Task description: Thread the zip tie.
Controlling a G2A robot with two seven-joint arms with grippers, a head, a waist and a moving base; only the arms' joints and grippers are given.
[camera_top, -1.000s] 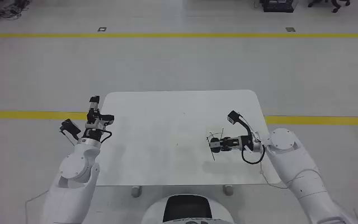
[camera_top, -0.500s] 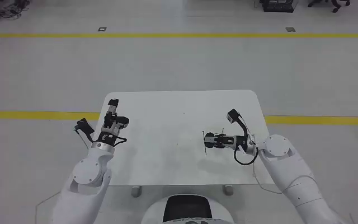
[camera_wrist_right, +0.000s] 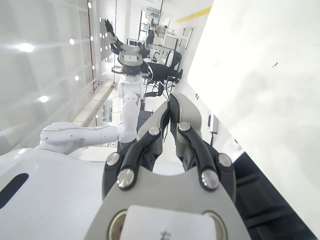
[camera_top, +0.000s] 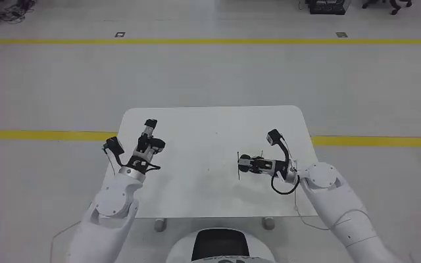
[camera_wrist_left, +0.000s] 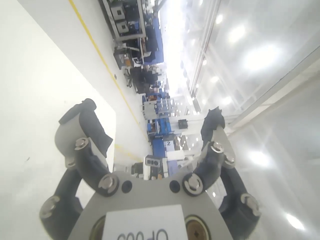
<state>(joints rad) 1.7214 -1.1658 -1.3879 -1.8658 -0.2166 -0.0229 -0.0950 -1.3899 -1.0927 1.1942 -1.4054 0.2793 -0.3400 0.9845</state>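
Moved in from beyond the table (camera_top: 210, 125) edge, the left gripper (camera_top: 155, 134) now hangs over its 9 o'clock side, fingers spread wide, holding nothing. Toward 3 o'clock the right gripper (camera_top: 245, 164), shifted slightly inward, is pressed together on the zip tie (camera_top: 238, 174), a thin black strip whose long axis runs 12 to 6 o'clock.

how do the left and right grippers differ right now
1. The left gripper is open, fingers spread wide; the right gripper is shut.
2. The left gripper is empty; the right gripper pinches the zip tie at its fingertips.
3. The left gripper points toward the table's far edge; the right gripper points sideways toward the table's middle.

Both are above the table and look alike in build.
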